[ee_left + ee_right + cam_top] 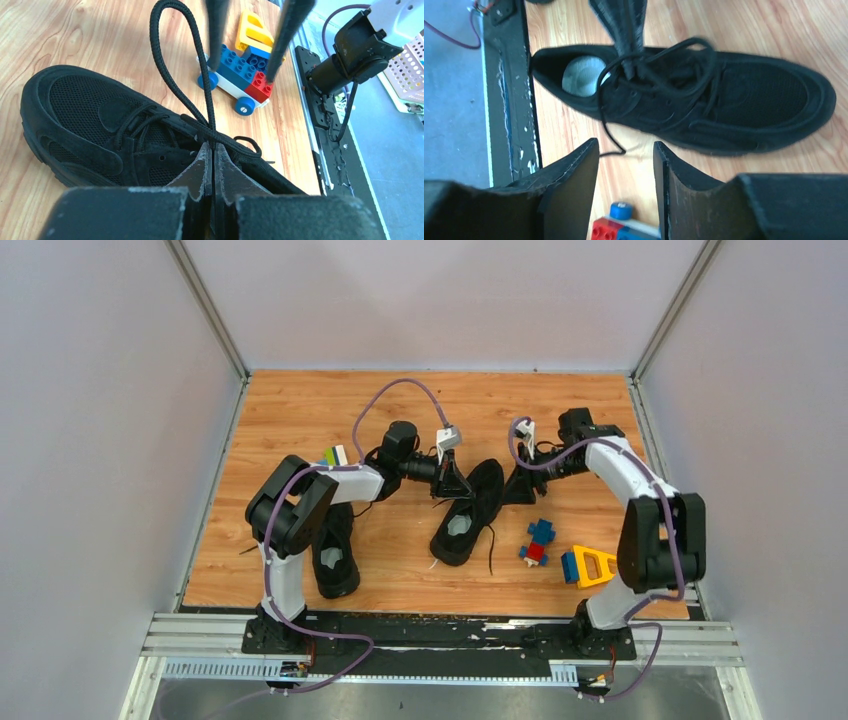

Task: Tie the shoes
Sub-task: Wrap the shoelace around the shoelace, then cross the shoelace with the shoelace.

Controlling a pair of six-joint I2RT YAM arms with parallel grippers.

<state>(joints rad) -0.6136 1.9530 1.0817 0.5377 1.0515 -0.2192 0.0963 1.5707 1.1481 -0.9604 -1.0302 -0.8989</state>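
1. The table [300, 410], a wood board, fills the middle of the top view.
2. The left arm [300, 505] reaches from the lower left toward the centre. The right arm [655, 530] bends in from the lower right.
3. The centre shoe [468, 515] lies mid-frame in the top view. Its toe points to the upper right and its grey insole shows at the lower-left end. The second shoe [335, 550] lies at the lower left, just beside the left arm's base and partly covered by that arm.
4. A block car [538, 542] in blue and red stands right of the centre shoe. A yellow block [590, 566] lies further to the lower right.
5. The left gripper [212, 150] is clenched on the lace [210, 125] above the shoe's eyelets. From its tips the lace rises as a loop to the top edge of the left wrist view.
6. The right gripper [625, 145] is released, its fingers apart with nothing between them. In the top view it sits just right of the shoe's toe.
7. A loose end [490, 558] of lace trails onto the table below the centre shoe.
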